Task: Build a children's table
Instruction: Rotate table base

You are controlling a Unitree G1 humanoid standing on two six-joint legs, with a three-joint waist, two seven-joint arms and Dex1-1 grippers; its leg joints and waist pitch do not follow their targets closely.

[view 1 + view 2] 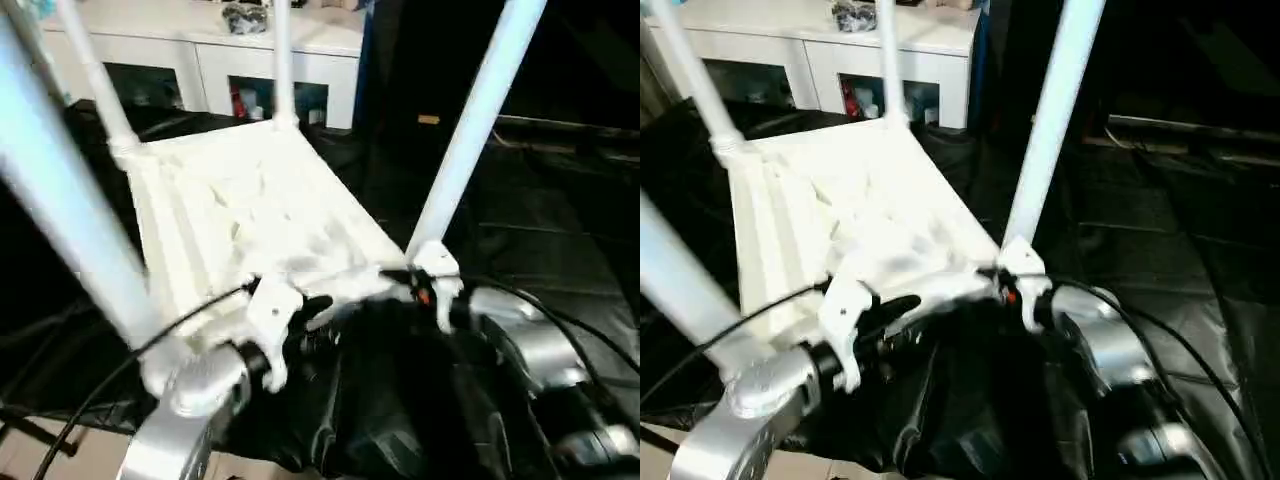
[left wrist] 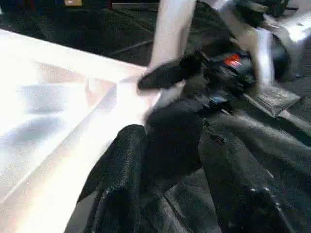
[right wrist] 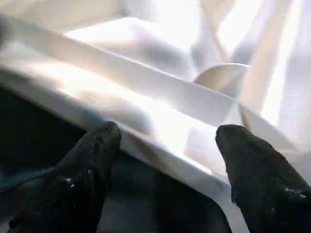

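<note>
The children's table [image 1: 250,220] lies upside down on black cloth, ribbed underside up. Its white legs stand in the corner sockets: a near left leg [image 1: 60,200], a far left leg [image 1: 95,80], a far right leg [image 1: 283,60] and a near right leg [image 1: 470,130]. My left gripper [image 1: 310,310] is at the table's near edge, around the middle. My right gripper [image 1: 425,285] sits at the near right corner below that leg. In the right wrist view it [image 3: 167,141] is open, with its fingers [image 3: 97,150] spread before the white rim [image 3: 160,97].
Behind the table stands a white cabinet [image 1: 230,70] with glass doors. Crumpled black cloth [image 1: 400,400] covers the work surface and hangs over its near edge. A black cable [image 1: 150,350] runs along my left forearm. Pale floor [image 1: 30,460] shows at the lower left.
</note>
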